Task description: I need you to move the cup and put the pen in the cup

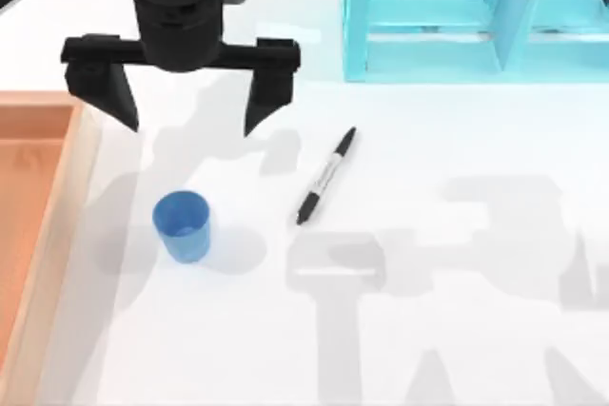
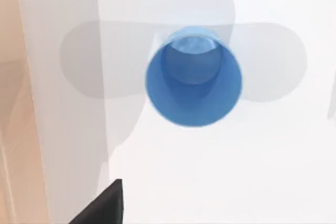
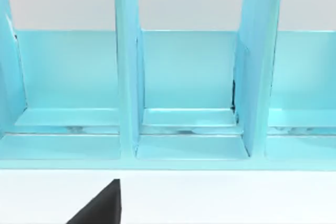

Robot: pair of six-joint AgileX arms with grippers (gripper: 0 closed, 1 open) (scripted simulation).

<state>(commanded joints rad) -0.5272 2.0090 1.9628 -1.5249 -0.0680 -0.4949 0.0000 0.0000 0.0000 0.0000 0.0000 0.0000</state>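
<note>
The left tool [image 1: 190,125] hangs over the worktop [image 1: 457,330] toward the top view's left, its two black fingers [image 1: 119,92] spread wide and pointing down, holding nothing. The cup [image 1: 183,225] stands upright on the worktop just below that tool in the top view, apart from the fingers, mouth open upward. In the left wrist view the cup [image 2: 193,77] is seen from above, blue inside and out, with a dark fingertip [image 2: 105,205] at the frame's edge, well apart from it. The pen [image 1: 326,176] lies flat on the worktop to the right of the cup, slanted, near but not touching it. A wooden tray [image 1: 52,206] sits at the left edge. A turquoise shelf [image 1: 476,16] stands at the far right; the right wrist view faces its compartments [image 3: 189,93], with a dark fingertip [image 3: 102,205] low in frame. I cannot tell how the right tool stands
</note>
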